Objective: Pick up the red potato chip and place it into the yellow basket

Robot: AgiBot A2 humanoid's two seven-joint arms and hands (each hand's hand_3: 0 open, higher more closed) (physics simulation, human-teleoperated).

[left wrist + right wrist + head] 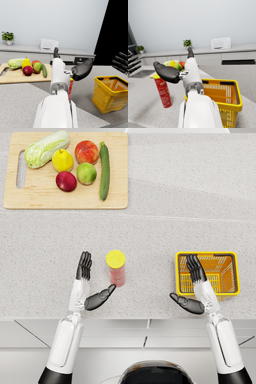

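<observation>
Chip can: red potato chip can with yellow lid stands upright on the table, centre of the head view, well apart from the yellow basket at its 3 o'clock.
Left hand: my left hand sits at the can's 9 o'clock, fingers spread and straight, thumb reaching toward the can's base from about 7 o'clock; holding nothing. Thumb looks near or just touching; I cannot tell which.
Right hand: my right hand hangs over the basket's near-left rim, fingers apart, empty.
Risk, tipping: can is tall and narrow. If the thumb pushes low before the fingers close on the far side, I judge it topples or skids toward 3 o'clock.
Risk, slip: smooth round wall; a shallow or off-centre wrap could let it rotate out on the lift.
Risk, basket: my right hand crowds the rim; carrying the can across may knock it or the basket wall.
Bystanders: cutting board with fruit and vegetables lies at 11 o'clock, well clear.
</observation>
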